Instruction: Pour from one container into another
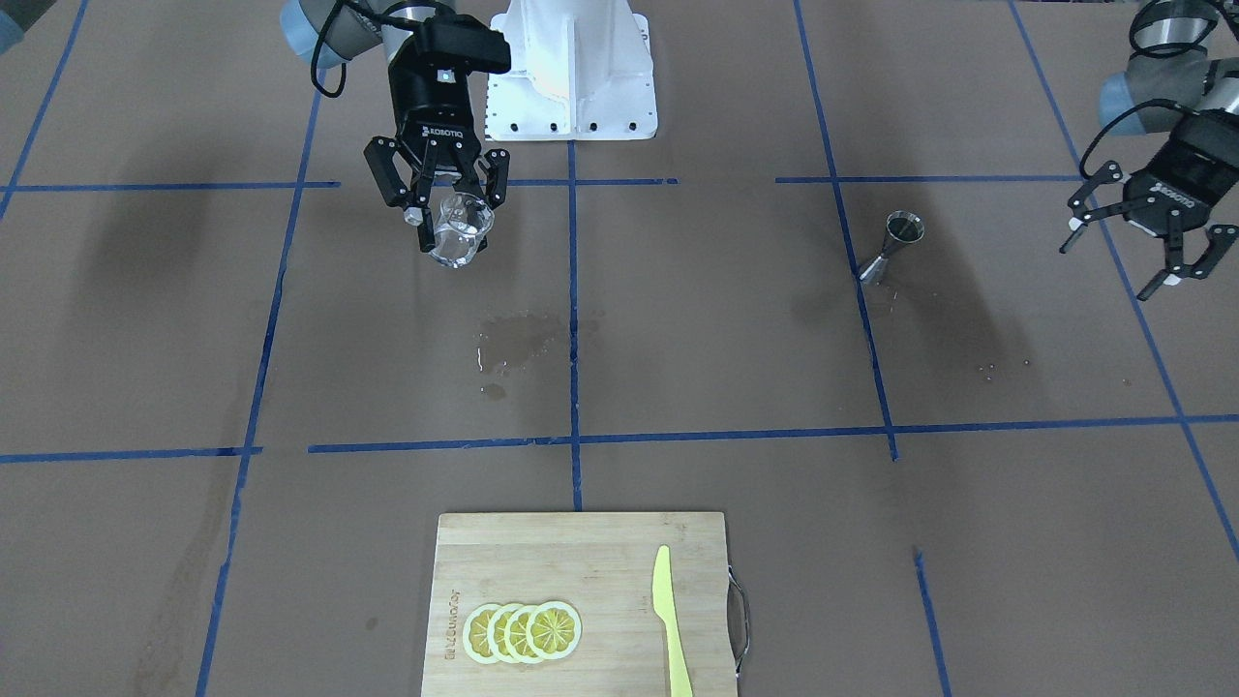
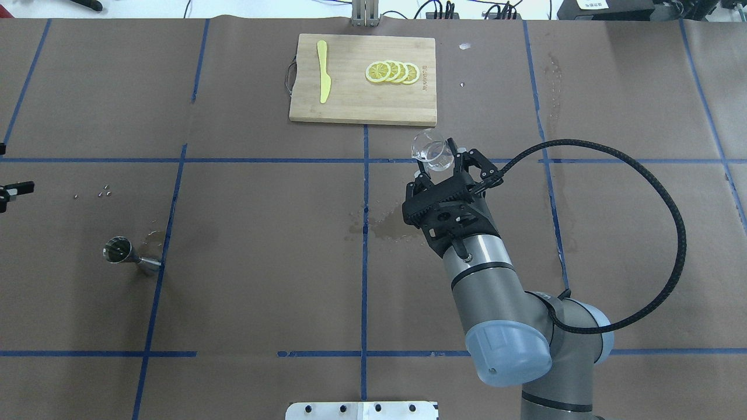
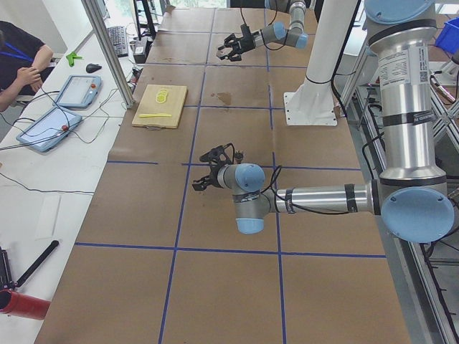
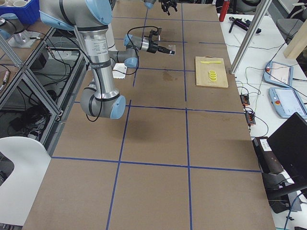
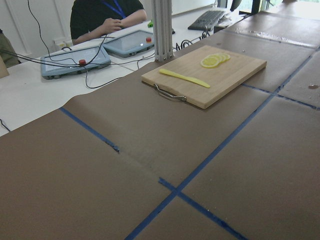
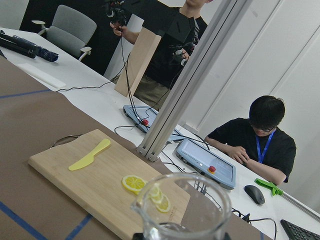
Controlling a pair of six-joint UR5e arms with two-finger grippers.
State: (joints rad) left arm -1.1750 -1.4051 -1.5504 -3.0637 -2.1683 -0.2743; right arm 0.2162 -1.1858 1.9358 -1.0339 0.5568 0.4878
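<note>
Clock as in the overhead view, 12 = away from robot.

R arm: comes in from 5 o'clock, elbow low near the robot's edge. The forearm climbs toward 11 and the wrist is roughly level, so the right gripper (image 1: 455,218) (image 2: 446,166) points out toward 12. Its fingers are clamped on the sides of the glass pitcher (image 1: 457,232) (image 2: 430,153), which is held off the table, approx 1 o'clock from table centre. The pitcher sits just short of the cutting board (image 1: 581,552) (image 2: 362,105). Its rim fills the bottom of the R wrist view, spout to that view's left. Contents: can't tell.

L arm: stretched low and near horizontal over the table's L side. The left gripper (image 1: 1105,270) is at approx 9 o'clock, fingers spread wide apart, holding nothing. In the overhead view only a tip shows at the edge.

The metal jigger (image 1: 895,247) (image 2: 125,255) stands on the table at approx 8 o'clock, by a blue tape line. It is near the L gripper and well apart from the pitcher. A wet patch (image 1: 513,339) (image 2: 379,224) lies near centre.

On the board at 12: lemon slices (image 1: 523,631) (image 2: 392,72) and a yellow knife (image 1: 671,620) (image 2: 323,79).
</note>
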